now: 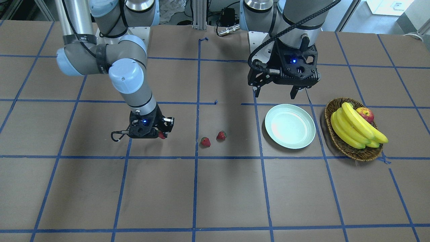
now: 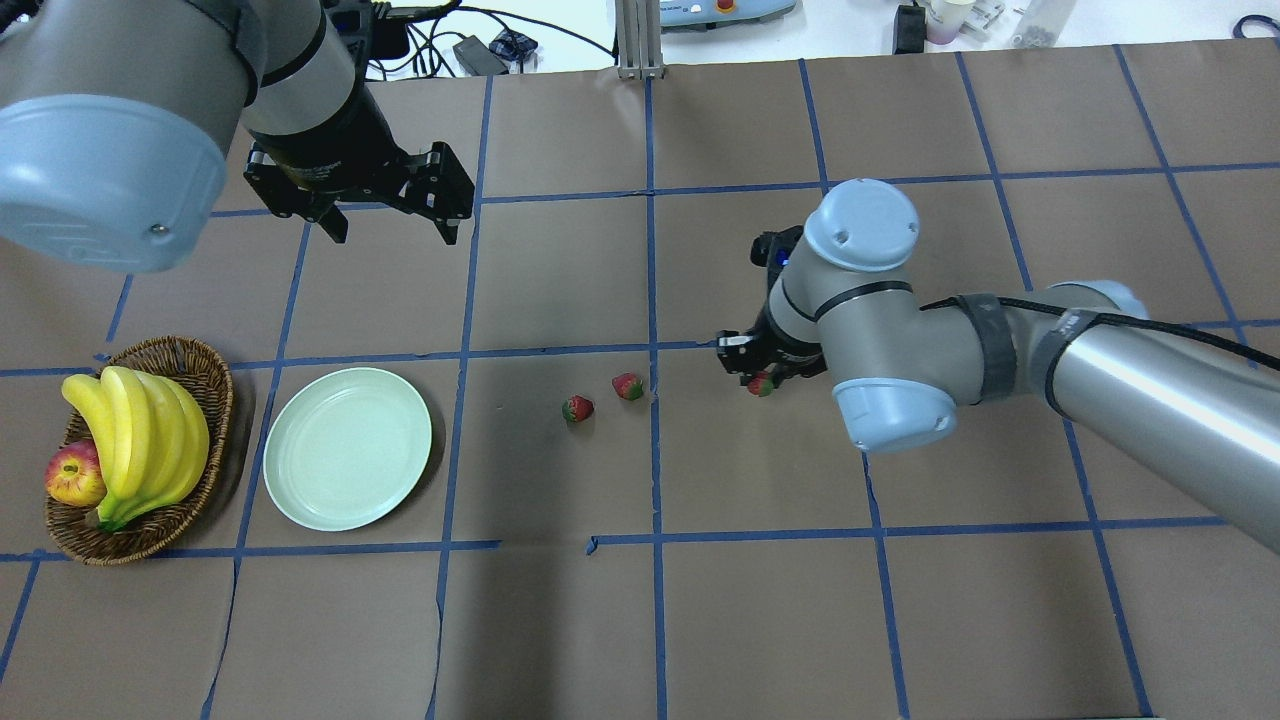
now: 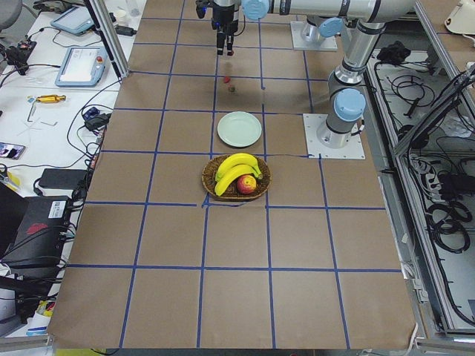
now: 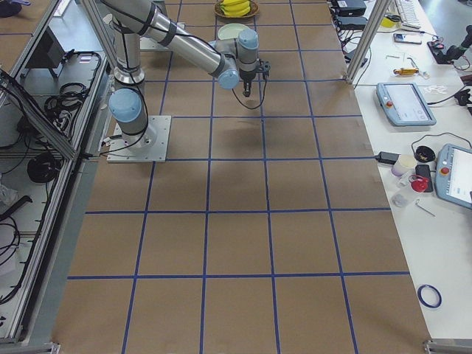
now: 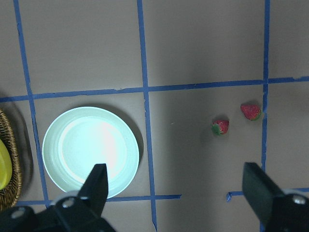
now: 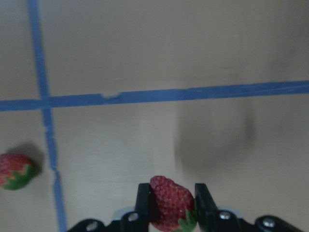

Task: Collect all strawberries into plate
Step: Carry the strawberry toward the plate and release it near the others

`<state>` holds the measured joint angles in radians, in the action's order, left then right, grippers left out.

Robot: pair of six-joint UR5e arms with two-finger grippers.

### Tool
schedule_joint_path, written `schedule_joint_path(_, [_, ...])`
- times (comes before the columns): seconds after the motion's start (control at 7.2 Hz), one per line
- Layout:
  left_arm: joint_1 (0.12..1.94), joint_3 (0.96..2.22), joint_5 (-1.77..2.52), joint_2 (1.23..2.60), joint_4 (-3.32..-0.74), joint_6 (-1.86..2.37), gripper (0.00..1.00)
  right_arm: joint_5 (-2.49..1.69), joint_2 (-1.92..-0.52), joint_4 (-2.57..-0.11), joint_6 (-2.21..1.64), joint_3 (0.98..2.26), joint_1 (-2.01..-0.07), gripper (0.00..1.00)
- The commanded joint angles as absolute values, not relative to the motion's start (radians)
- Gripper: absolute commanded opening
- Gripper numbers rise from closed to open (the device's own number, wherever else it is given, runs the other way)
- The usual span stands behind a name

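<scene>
My right gripper (image 6: 171,200) is shut on a strawberry (image 6: 169,203), held just above the table; it also shows in the overhead view (image 2: 762,383) and front view (image 1: 162,135). Two more strawberries (image 2: 578,408) (image 2: 628,386) lie on the table between that gripper and the plate (image 2: 347,447). The pale green plate is empty. My left gripper (image 2: 385,225) is open and empty, high above the table behind the plate; its wrist view shows the plate (image 5: 90,151) and both loose strawberries (image 5: 220,127) (image 5: 251,111).
A wicker basket (image 2: 200,365) with bananas (image 2: 140,440) and a red apple (image 2: 74,474) stands just left of the plate in the overhead view. Blue tape lines mark a grid on the brown table cover.
</scene>
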<state>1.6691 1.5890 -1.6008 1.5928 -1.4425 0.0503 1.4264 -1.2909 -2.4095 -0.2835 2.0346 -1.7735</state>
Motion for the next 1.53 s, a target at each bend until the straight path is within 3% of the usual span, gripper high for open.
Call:
schedule_joint_path(0.0, [1.669, 1.591, -1.601, 1.592, -1.442, 0.051, 1.0, 1.41, -1.231, -2.441, -0.568, 1.927, -1.963, 0.11])
schedule_joint_path(0.69, [1.669, 1.591, -1.6, 1.592, -1.442, 0.051, 1.0, 1.459, -1.12, -2.457, -0.759, 1.843, -2.164, 0.12])
schedule_joint_path(1.39, [1.671, 1.592, -1.601, 1.594, -1.442, 0.052, 1.0, 1.447, -1.006, -2.459, -0.799, 1.731, -2.194, 0.14])
